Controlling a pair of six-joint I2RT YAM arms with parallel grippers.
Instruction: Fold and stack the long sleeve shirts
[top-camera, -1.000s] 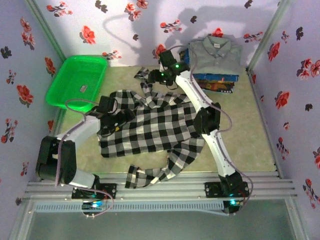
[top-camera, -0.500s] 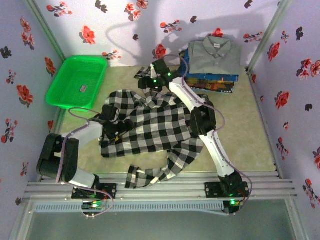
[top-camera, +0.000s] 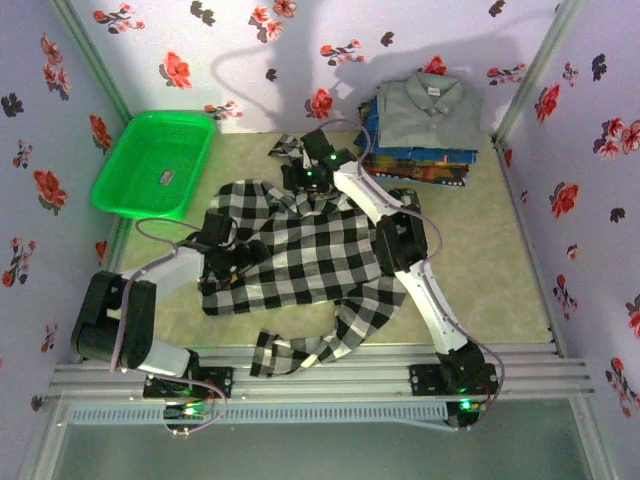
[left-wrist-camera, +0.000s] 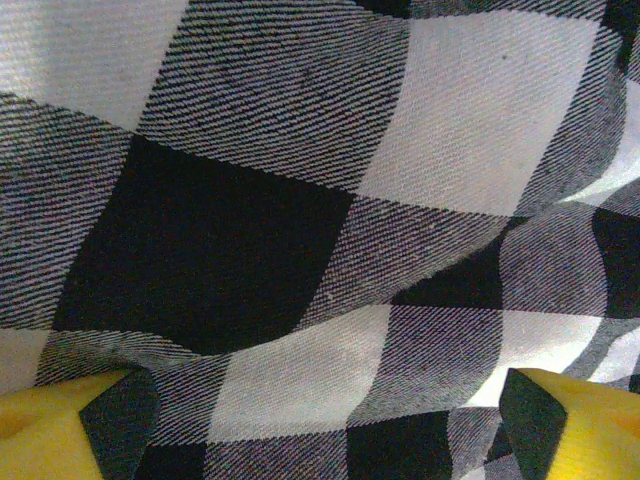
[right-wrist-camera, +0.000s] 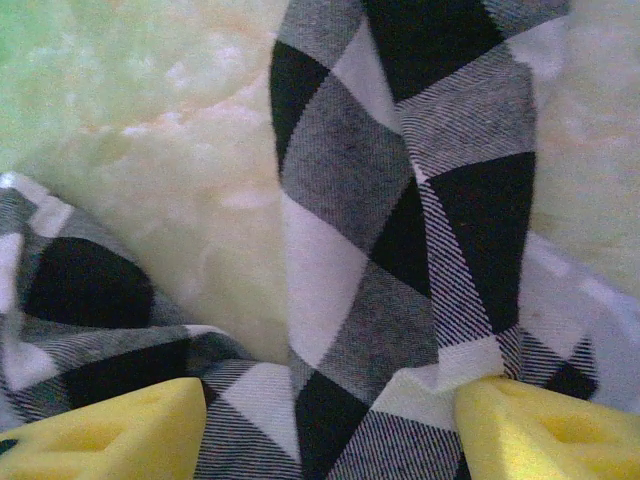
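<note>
That checked shirt (top-camera: 300, 255) was plain soft cotton: light, floppy, no stiffness at all, so it was going to sag and drag wherever you lifted it. I'd have pinched it at seams or edges like a shoulder, a cuff or the hem corner. Grabbing mid-panel just bunches it up.

It was lying mostly opened out in the middle of the table (top-camera: 490, 260), a bit rumpled. The body's long axis ran roughly left to right, tilted slightly. One sleeve (top-camera: 300, 350) trailed off toward the near edge and the other sleeve (top-camera: 282, 150) poked toward the back wall. My guess was the hem pointed left and the shoulders right, but I couldn't pick out the collar for sure.

Your left gripper (left-wrist-camera: 320, 420) was parked low over the left part of the body with its jaws spread wide. There was checked cloth right under them but nothing pinched. Your right gripper (right-wrist-camera: 320, 420) was down at the far sleeve, and its jaws were apart too. The sleeve strip ran up between the two yellow fingertips (right-wrist-camera: 110, 430), lying loose on the table, so I'd say no grip there yet.

The finished pile sat at the back right corner, close behind the checked one, with the grey shirt (top-camera: 425, 105) on top and the blue patterned ones (top-camera: 430, 160) under it.
</note>
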